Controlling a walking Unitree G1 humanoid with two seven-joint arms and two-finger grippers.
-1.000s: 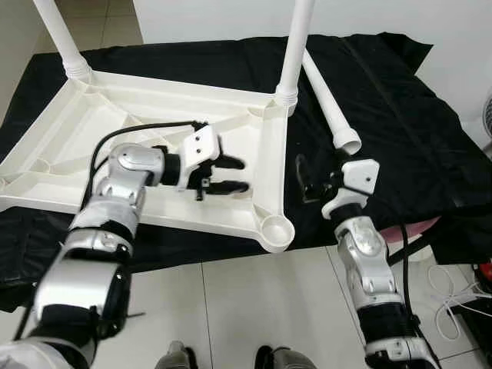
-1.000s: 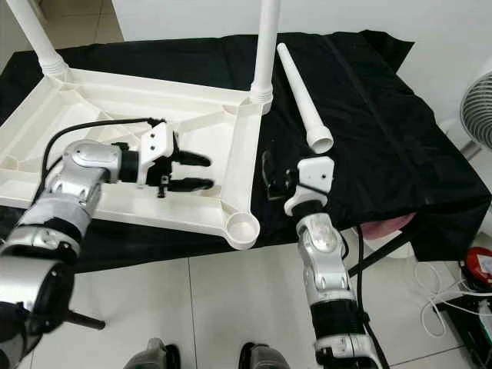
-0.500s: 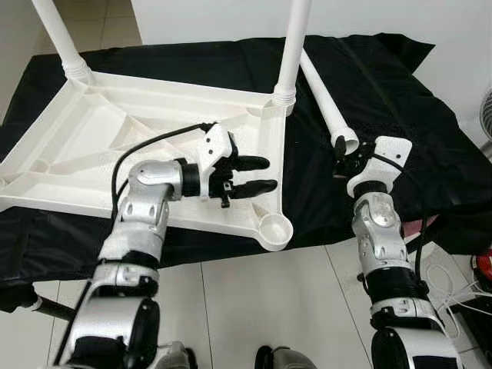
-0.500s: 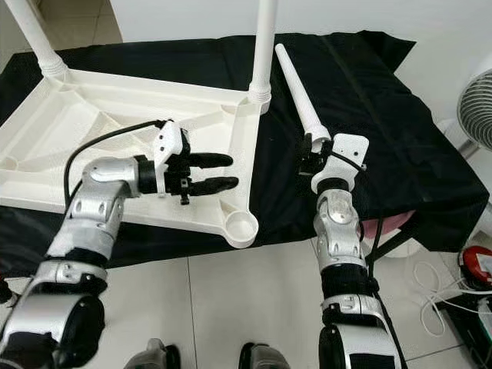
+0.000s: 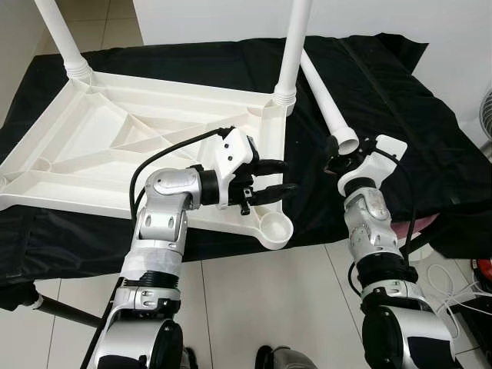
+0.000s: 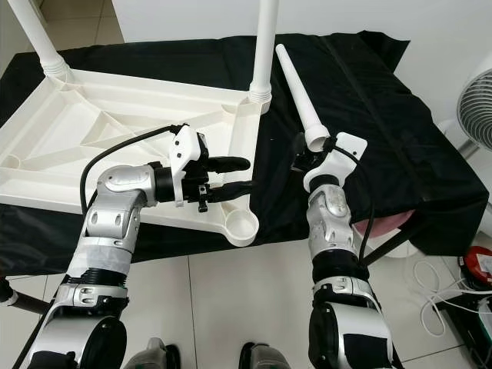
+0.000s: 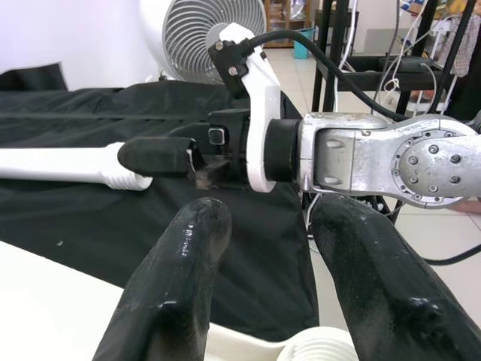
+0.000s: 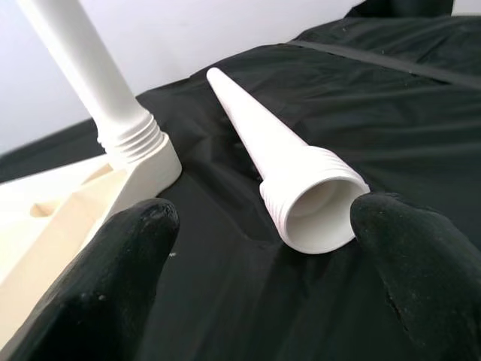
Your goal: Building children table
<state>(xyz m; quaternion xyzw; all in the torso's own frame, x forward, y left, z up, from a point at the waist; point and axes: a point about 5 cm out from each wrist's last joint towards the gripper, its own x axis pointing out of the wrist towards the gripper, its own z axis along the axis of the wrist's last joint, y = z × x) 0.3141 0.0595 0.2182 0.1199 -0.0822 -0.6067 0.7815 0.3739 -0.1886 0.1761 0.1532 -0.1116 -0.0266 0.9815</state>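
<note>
Nearest the robot: an empty round leg socket (image 5: 274, 224) at the near corner of the upturned white children's tabletop (image 5: 100, 146), which lies underside up on a bench draped in black cloth (image 5: 400, 100).

Left gripper (image 5: 278, 177) hovers just above that corner, fingers parted, nothing between them; it points toward the right arm.

Right gripper (image 8: 259, 248) sits just beside the threaded open end of a loose white table leg (image 5: 327, 104), fingers spread wide on either side of the mouth, not closed on it. The leg lies flat on the cloth, tapering away from the robot.

Farther back: two legs already stand in their sockets, one at the far right corner (image 5: 292, 46), one at the far left (image 5: 61, 38).

A fan (image 6: 475, 96) stands off the bench's right edge.
</note>
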